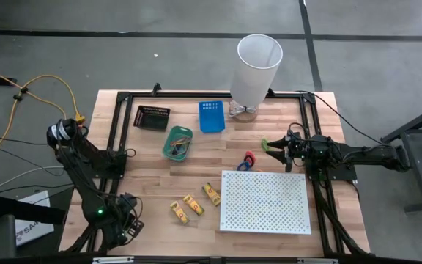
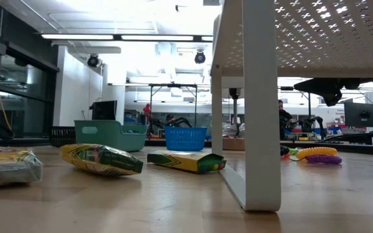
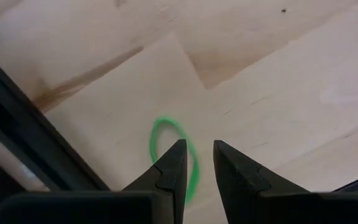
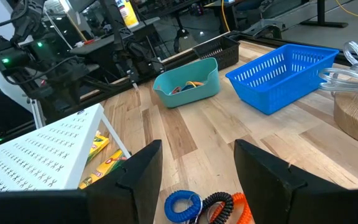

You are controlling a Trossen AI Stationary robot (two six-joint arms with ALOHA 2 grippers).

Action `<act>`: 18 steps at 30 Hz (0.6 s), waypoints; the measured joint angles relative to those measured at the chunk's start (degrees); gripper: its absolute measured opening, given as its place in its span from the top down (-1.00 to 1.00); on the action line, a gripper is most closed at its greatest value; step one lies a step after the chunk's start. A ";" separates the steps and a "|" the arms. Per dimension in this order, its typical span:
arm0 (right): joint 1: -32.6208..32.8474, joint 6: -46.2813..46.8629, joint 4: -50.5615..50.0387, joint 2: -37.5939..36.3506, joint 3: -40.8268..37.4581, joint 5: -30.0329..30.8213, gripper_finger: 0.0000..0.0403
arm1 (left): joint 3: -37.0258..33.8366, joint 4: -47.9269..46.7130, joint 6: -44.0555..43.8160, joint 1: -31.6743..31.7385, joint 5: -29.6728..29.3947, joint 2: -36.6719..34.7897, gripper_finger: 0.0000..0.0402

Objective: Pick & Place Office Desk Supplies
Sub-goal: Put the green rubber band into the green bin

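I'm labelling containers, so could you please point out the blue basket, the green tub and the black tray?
blue basket (image 1: 211, 116): high view, on its mesh floor.
green tub (image 4: 199, 86): right wrist view, on its front wall.
black tray (image 1: 152, 116): high view, on its middle.

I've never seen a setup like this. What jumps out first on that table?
A tall white tapered bin stands at the table's far edge, and a large white perforated board fills the near right. Left of the bin sit blue, teal and black baskets, with three yellow packs left of the board and the open right gripper above coiled loops.
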 joint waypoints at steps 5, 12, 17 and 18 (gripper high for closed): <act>-0.01 0.00 0.00 0.01 0.00 0.00 0.07 | 0.00 1.30 5.95 2.49 0.67 0.27 0.63; 0.01 0.00 0.01 -0.01 0.01 -0.01 0.07 | -0.02 1.75 15.69 4.67 3.47 0.26 0.63; 0.01 0.00 0.00 0.01 0.02 0.01 0.07 | 0.00 1.75 26.01 4.72 3.45 0.26 0.63; 0.01 0.00 0.00 -0.01 0.00 0.01 0.07 | 0.00 1.77 28.16 4.72 3.50 0.26 0.63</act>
